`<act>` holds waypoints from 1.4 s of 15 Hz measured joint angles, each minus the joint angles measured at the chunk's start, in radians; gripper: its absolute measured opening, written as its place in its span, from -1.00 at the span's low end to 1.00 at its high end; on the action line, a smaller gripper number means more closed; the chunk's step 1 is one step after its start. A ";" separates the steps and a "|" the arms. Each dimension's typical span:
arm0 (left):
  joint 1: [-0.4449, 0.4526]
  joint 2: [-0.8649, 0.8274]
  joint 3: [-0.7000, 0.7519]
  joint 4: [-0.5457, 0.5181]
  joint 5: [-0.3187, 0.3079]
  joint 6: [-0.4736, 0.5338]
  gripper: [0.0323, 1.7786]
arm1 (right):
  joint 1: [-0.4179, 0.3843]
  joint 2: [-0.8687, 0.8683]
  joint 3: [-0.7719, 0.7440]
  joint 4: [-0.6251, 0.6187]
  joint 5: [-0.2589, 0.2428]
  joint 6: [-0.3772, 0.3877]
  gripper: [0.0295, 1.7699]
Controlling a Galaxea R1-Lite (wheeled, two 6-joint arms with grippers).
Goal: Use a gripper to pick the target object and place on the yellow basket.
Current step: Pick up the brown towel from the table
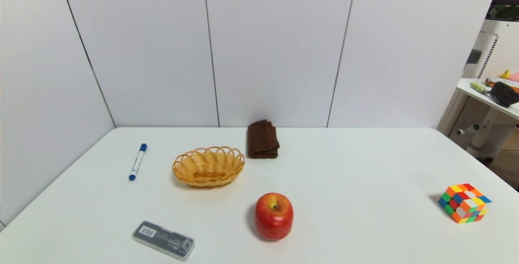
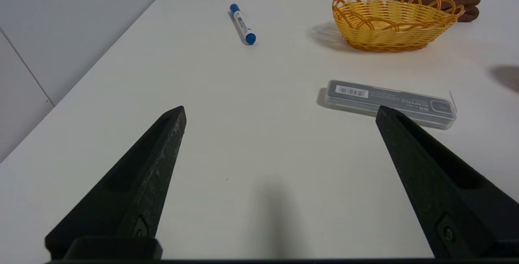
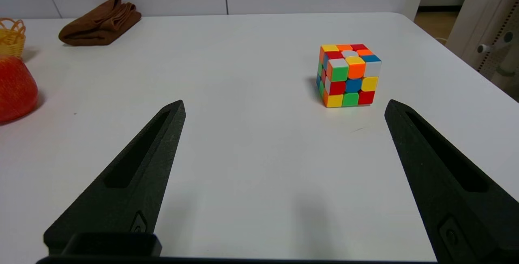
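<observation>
Nearest, at the desk's point(image 1: 365, 162) front edge, both arms sit level and idle: the left gripper point(image 2: 279, 112) and the right gripper point(image 3: 284, 106) each have their jaws spread wide with nothing between them, and neither shows in the head view. Just ahead of the left gripper lies a flat grey case point(image 1: 163, 240) with a clear lid, bearing a white barcode label; its small print is too fine to read. To its right stands a red apple point(image 1: 274, 216), and well off at the right edge sits a cube point(image 1: 464, 202) of mixed colours, just ahead of the right gripper. Farther in, left of centre, is the yellow basket point(image 1: 208, 166), with nothing seen inside it, and left of that lies a white marker point(image 1: 138, 162) with blue cap and end; its barrel print cannot be read. Farthest back, close against the wall panels, the brown folded cloth point(image 1: 263, 139) rests on the desk just beyond and right of the basket, near it but apart. The apple stands on the near side, between the grippers and the cloth, while the basket's near side is open desk.
</observation>
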 joint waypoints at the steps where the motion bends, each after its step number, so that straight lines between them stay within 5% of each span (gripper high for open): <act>1: 0.000 0.000 0.000 0.000 0.000 0.000 0.90 | 0.000 0.000 0.000 0.000 0.000 0.000 0.92; 21: 0.001 0.000 0.000 0.000 -0.001 0.030 0.90 | 0.000 0.000 0.000 0.000 0.000 0.000 0.92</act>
